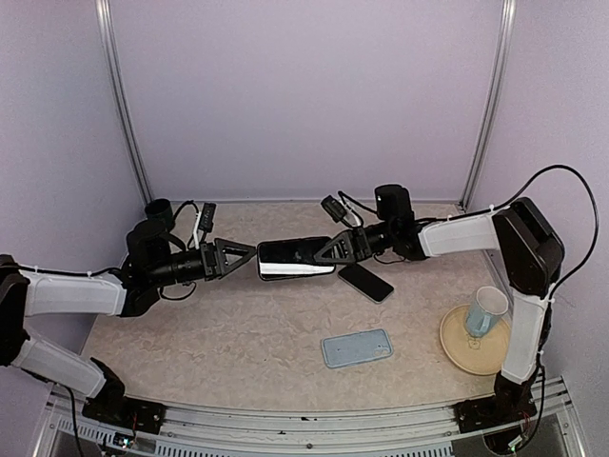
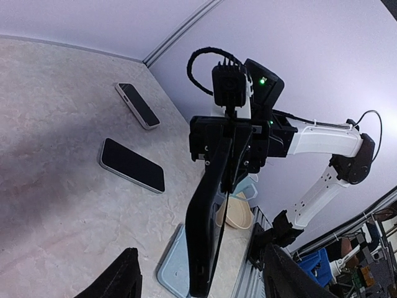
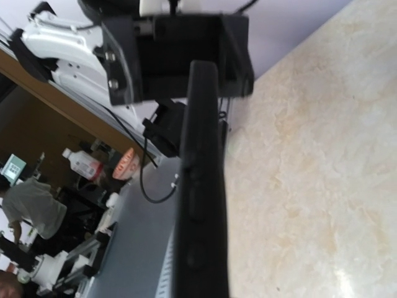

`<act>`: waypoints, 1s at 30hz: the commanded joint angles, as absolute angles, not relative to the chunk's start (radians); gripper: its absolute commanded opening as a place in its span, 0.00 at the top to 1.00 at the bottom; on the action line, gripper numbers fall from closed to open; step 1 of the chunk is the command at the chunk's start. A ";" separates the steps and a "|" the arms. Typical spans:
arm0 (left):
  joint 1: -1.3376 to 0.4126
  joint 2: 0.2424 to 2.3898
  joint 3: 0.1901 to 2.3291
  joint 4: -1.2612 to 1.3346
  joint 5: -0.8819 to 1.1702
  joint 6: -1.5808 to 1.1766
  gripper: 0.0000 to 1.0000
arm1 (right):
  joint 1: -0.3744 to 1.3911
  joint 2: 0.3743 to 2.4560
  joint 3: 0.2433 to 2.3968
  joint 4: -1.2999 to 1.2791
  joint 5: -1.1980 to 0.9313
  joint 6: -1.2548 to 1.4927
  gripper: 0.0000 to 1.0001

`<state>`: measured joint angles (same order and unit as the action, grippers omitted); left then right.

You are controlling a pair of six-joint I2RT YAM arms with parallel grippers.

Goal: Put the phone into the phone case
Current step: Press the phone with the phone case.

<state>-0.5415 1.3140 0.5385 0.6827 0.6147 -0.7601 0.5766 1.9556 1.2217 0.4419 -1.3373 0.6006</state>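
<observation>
My right gripper (image 1: 330, 251) is shut on the right end of a black phone case (image 1: 295, 258) and holds it level above the table's middle. In the left wrist view the case (image 2: 203, 230) stands edge-on with a thin dark slab against it, which looks like a phone. In the right wrist view the case (image 3: 201, 205) fills the middle and hides my fingers. My left gripper (image 1: 249, 256) is open, its fingers (image 2: 121, 279) either side of the case's free end without touching. A black phone (image 1: 366, 282) lies on the table under the right gripper.
A light blue phone case (image 1: 357, 347) lies flat near the front. A second phone (image 2: 138, 105) lies near the back wall. A light blue cup (image 1: 487, 311) stands on a beige plate (image 1: 455, 345) at the right.
</observation>
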 commanded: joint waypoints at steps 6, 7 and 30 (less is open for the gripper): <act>-0.554 1.348 0.604 0.661 0.626 -0.755 0.36 | 0.626 1.905 1.313 0.179 -1.299 0.366 1.00; -0.558 1.349 0.606 0.660 0.631 -0.753 0.38 | 0.628 1.908 1.320 0.167 -1.297 0.360 1.00; -0.581 1.357 0.626 0.663 0.700 -0.743 1.00 | 0.642 1.942 1.432 -0.132 -1.204 0.092 1.00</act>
<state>-0.5640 1.3548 0.5957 0.6544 0.6762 -0.7238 0.6277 1.9522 1.3819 -0.0608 -1.2957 0.2230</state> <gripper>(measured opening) 0.089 0.085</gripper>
